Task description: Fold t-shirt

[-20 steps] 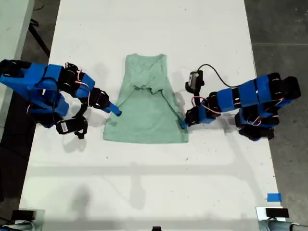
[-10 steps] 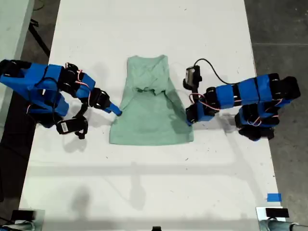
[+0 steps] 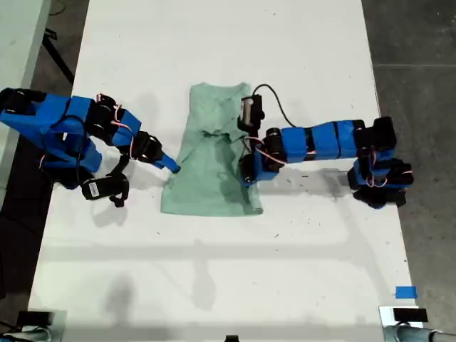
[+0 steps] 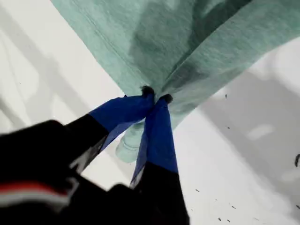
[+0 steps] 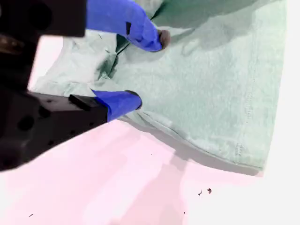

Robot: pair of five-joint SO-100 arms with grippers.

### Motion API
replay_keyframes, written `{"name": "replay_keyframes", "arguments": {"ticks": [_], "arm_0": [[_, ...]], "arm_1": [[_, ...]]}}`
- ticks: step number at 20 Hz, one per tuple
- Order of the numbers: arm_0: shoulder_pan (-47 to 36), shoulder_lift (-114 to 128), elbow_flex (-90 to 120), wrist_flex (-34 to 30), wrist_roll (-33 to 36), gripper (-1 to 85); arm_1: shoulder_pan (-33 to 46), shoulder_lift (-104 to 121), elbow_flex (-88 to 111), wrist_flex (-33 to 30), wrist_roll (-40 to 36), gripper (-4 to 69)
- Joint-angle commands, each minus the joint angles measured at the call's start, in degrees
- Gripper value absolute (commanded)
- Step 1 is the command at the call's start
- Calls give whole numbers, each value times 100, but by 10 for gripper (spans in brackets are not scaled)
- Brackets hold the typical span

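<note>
The pale green t-shirt [image 3: 206, 182] lies in the middle of the white table [image 3: 228, 271], neck toward the far end. Its side toward the exterior view's right is folded inward. My first gripper [image 3: 248, 175] reaches in from the exterior view's right and is shut on that edge of the t-shirt [image 4: 187, 42]. In the first wrist view, my first gripper [image 4: 155, 94] holds the cloth pinched and lifted off the table. My second gripper [image 3: 173, 167] rests at the shirt's edge toward the exterior view's left. Open, my second gripper [image 5: 147, 70] has one fingertip on the t-shirt [image 5: 211, 93] and one at its edge.
Dark floor borders the table along both long sides in the exterior view. A piece of blue tape [image 3: 405, 292] sits near the table's near corner at the exterior view's right. A wrist camera with a black cable [image 3: 249, 110] rides above the shirt.
My first arm has swept toward the exterior view's left, pulling the shirt's edge over its body, so the shirt looks narrower. My second arm has stayed put.
</note>
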Motion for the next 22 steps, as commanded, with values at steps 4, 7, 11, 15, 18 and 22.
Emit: {"name": "replay_keyframes", "arguments": {"ticks": [4,7,11,15,18,22], "arm_0": [[62,79,-123,-97,-62,198],[62,79,-123,-79,-70,198],[114,62,-114,-79,-123,199],[193,53,-70,-53,-255,200],[378,-9,264,-246,-598,204],[536,-237,958,-1028,-958,210]], "arm_1": [[-79,-729,-765,-659,325,-11],[-132,-1116,-914,-984,264,193],[-105,-949,-1881,-132,-246,323],[114,-105,-2004,756,-413,275],[334,492,-1626,1274,-492,265],[439,589,-1424,1521,-589,249]]}}
